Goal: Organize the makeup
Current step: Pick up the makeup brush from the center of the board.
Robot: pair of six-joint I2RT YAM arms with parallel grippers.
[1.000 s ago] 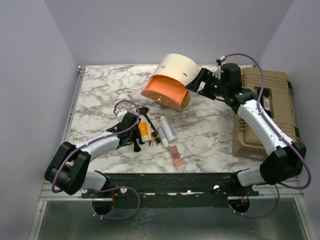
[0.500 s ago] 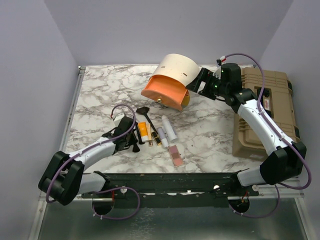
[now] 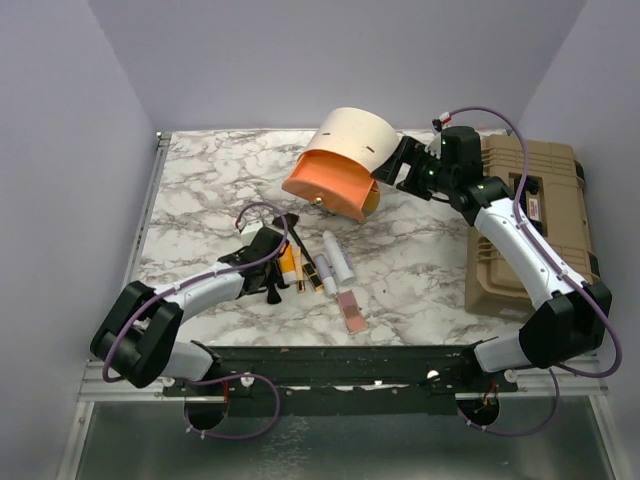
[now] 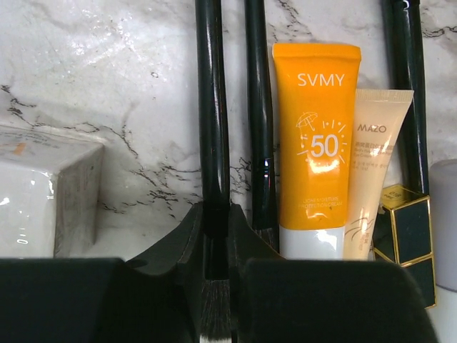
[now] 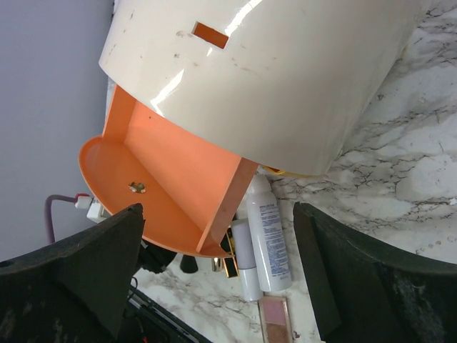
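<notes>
The left claw [image 4: 214, 229] is clenched on a black brush [image 4: 212, 107] lying just left of the orange tube [image 4: 318, 143] near the table's front, while the right claw [image 3: 392, 167] gapes wide beside the far cream case [image 3: 350, 140].

You are looking at a tabletop [image 4: 107, 64] that is showing as smooth, glossy marble-patterned stone or laminate. On it the orange tube [image 4: 318, 143] and the beige tube [image 4: 373, 164] are reading as shiny soft plastic, the brush [image 4: 212, 107] is gleaming with a black lacquered handle, and the lipstick [image 4: 408, 232] is showing dark faces with bright gold trim. The cream case [image 5: 285, 78] is shining as hard glossy plastic with faint scuffs, its orange inside [image 5: 178, 171] is looking duller, and the toolbox [image 3: 565, 200] is appearing as matt tan moulded plastic.
</notes>
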